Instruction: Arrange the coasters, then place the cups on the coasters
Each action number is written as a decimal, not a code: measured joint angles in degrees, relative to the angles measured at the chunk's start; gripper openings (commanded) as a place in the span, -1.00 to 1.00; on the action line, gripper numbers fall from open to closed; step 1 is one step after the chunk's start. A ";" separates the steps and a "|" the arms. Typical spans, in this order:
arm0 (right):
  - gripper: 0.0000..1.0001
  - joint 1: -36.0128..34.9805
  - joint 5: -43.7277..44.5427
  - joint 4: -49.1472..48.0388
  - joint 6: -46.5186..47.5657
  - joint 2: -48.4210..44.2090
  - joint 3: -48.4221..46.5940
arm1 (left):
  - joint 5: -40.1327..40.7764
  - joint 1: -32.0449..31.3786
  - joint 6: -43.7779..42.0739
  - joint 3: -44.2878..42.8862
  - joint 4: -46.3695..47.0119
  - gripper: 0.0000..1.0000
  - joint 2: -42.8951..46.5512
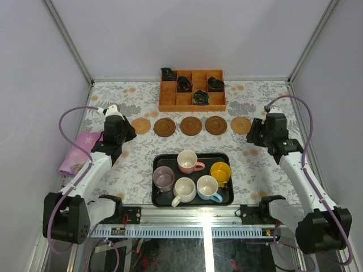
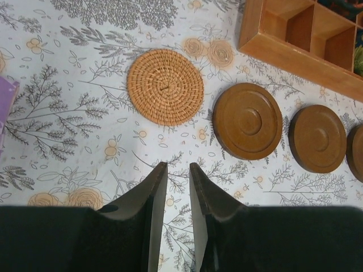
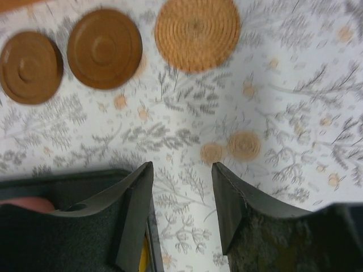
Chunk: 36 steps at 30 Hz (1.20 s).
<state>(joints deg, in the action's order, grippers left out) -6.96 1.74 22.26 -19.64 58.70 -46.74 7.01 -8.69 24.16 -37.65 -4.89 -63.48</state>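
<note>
Five coasters lie in a row below the wooden box: a tan woven one (image 1: 140, 126), three dark brown ones (image 1: 165, 127) (image 1: 191, 126) (image 1: 216, 125), and a second tan one (image 1: 241, 125). The pink (image 1: 188, 161), yellow (image 1: 220, 171), mauve (image 1: 163, 178), white (image 1: 184, 190) and light blue (image 1: 207, 187) cups stand on the black tray (image 1: 170, 160). My left gripper (image 2: 177, 165) hovers just short of the left tan coaster (image 2: 165, 86), jaws a narrow gap apart and empty. My right gripper (image 3: 182, 165) hangs open and empty, short of the right tan coaster (image 3: 197, 34).
An orange wooden compartment box (image 1: 192, 89) with dark bundles sits behind the coaster row. A purple cloth (image 1: 76, 152) lies at the left edge of the table. The tray's edge (image 3: 57, 181) shows beside my right gripper's left finger.
</note>
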 measured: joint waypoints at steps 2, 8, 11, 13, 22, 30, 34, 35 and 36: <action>0.02 0.00 -1.46 0.57 -0.20 -0.09 2.16 | 0.09 -0.37 0.26 0.13 -0.72 -0.56 0.02; -0.54 0.00 -7.52 0.13 -1.01 2.47 5.29 | 0.09 -1.01 0.83 0.15 -2.14 -0.56 -0.57; -0.80 -0.04 -10.12 -1.88 -1.20 6.47 5.31 | 0.09 -1.22 0.98 0.15 -2.62 -0.56 -1.31; -0.81 -0.07 -11.76 -3.43 -1.33 9.42 5.33 | 0.13 -1.29 1.11 0.15 -2.64 -0.56 -1.55; -1.00 -1.11 -18.32 -11.67 -1.33 22.14 4.68 | 1.09 -1.46 2.16 0.15 -2.64 -0.56 -2.29; -1.00 -4.96 -20.09 -15.74 -0.87 31.63 -0.04 | 2.29 -1.46 2.54 0.17 -2.64 -0.56 -2.36; -1.00 -7.10 -20.44 -16.92 -0.76 33.94 -2.03 | 2.60 -1.46 2.58 0.17 -2.64 -0.56 -2.36; -1.00 -7.50 -20.48 -17.14 -0.72 34.36 -2.32 | 2.67 -1.46 2.58 0.17 -2.64 -0.56 -2.36; -1.00 -7.80 -20.50 -17.25 -0.70 34.71 -2.49 | 2.69 -1.46 2.58 0.17 -2.64 -0.56 -2.40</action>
<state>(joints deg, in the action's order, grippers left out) -14.76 -18.76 5.02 -20.34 93.41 -49.23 9.69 -10.15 26.74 -37.47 -7.53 -65.89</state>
